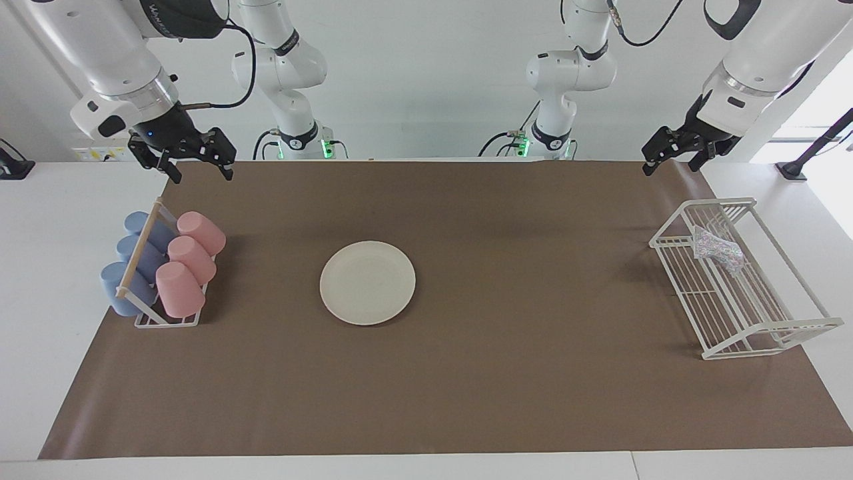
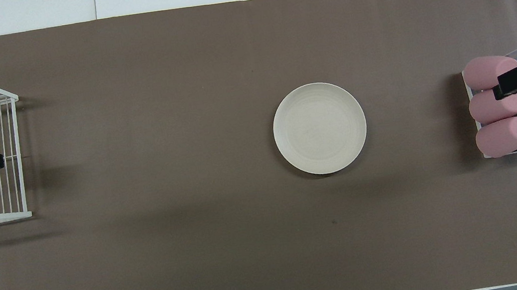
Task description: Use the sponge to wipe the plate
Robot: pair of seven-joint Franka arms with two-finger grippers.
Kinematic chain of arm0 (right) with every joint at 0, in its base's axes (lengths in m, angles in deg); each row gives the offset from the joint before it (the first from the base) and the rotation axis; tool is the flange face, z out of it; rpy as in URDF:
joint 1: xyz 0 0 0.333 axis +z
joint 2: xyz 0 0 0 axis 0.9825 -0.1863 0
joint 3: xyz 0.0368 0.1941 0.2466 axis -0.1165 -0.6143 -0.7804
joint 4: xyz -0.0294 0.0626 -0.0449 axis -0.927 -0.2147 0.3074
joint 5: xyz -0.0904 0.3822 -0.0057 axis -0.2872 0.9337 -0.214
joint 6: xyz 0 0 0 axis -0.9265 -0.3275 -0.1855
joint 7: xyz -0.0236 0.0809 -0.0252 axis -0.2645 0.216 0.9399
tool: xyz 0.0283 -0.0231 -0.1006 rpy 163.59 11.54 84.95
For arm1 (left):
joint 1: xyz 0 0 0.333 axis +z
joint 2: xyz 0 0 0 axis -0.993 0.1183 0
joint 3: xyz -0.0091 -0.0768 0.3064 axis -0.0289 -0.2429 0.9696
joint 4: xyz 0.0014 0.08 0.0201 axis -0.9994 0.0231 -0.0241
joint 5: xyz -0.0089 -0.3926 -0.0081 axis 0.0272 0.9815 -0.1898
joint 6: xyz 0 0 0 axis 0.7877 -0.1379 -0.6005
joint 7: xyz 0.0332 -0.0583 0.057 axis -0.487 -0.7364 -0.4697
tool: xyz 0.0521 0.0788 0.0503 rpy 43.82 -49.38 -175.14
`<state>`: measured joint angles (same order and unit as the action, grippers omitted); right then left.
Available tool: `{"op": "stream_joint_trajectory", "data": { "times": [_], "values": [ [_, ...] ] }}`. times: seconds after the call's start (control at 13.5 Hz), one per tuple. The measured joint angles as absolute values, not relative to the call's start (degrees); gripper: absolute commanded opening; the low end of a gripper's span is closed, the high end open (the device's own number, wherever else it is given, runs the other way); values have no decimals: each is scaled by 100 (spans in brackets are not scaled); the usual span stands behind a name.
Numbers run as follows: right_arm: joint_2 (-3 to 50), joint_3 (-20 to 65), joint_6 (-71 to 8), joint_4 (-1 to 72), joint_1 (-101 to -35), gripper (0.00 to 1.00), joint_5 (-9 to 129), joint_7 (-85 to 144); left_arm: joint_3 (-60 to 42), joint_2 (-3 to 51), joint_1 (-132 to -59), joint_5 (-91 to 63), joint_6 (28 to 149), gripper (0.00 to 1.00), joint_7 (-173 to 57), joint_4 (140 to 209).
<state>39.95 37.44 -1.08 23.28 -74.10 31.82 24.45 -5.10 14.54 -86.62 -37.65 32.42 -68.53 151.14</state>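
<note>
Two end effectors, left (image 1: 670,160) and right (image 1: 181,162), hang wide open, empty; sponge (image 1: 717,248) unpicked in rack (image 1: 766,327), plate (image 1: 367,283) unwiped mid-desk.

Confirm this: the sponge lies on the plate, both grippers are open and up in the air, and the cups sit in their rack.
Wrong in one respect: the sponge lies in the white wire rack at the left arm's end, not on the plate, which is bare, as the facing view shows. The rest stands: left gripper and right gripper open, cups racked.
</note>
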Motion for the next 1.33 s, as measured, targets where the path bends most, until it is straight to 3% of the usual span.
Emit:
{"op": "stream_joint_trajectory", "data": {
  "times": [0.74, 1.04, 1.33],
  "values": [
    [3997, 3744, -108, 2328, -7409, 100, 3182, 2445, -453, 1434, -8557, -3871, 3630, 100, -6639, 15363],
    [3997, 3744, -108, 2328, -7408, 100, 3182, 2445, -545, 1471, -8624, -4891, 3966, 100, -6521, 15755],
    [3997, 3743, -108, 2328, -7408, 100, 3182, 2445, -568, 1961, -8995, -6423, 4587, 100, -6422, 16316]
  ]
}}
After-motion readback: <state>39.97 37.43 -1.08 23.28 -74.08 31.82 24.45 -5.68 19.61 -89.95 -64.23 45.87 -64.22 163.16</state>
